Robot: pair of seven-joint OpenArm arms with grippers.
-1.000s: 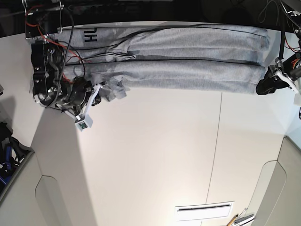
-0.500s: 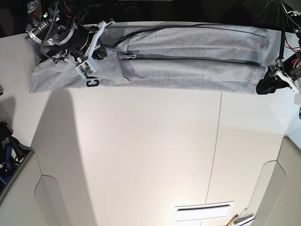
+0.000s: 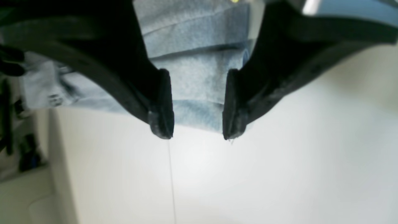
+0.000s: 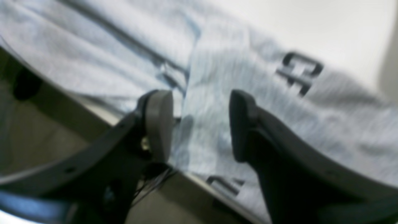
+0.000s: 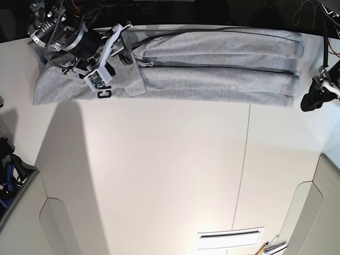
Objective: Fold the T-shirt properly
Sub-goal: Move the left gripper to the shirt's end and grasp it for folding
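The T-shirt (image 5: 212,79) lies as a long grey band along the table's far edge, folded lengthwise, with black lettering (image 5: 104,94) showing near its left end. My right gripper (image 5: 119,42) hovers over that left end. In the right wrist view it (image 4: 199,124) stands open above the cloth (image 4: 248,93), with nothing between its fingers. My left gripper (image 5: 311,101) sits just off the shirt's right end. In the left wrist view it (image 3: 196,127) is open, and the shirt's edge (image 3: 199,81) shows behind the gap.
Black cables (image 5: 212,30) run along the shirt's far side. A seam (image 5: 244,159) crosses the white table (image 5: 159,170). A white slotted panel (image 5: 231,239) lies at the near edge. Dark gear (image 5: 8,170) stands beyond the table's left edge.
My right gripper has opened and let go of the shirt's left end, which now lies flat. The left gripper has drawn a little to the right, off the shirt's end.
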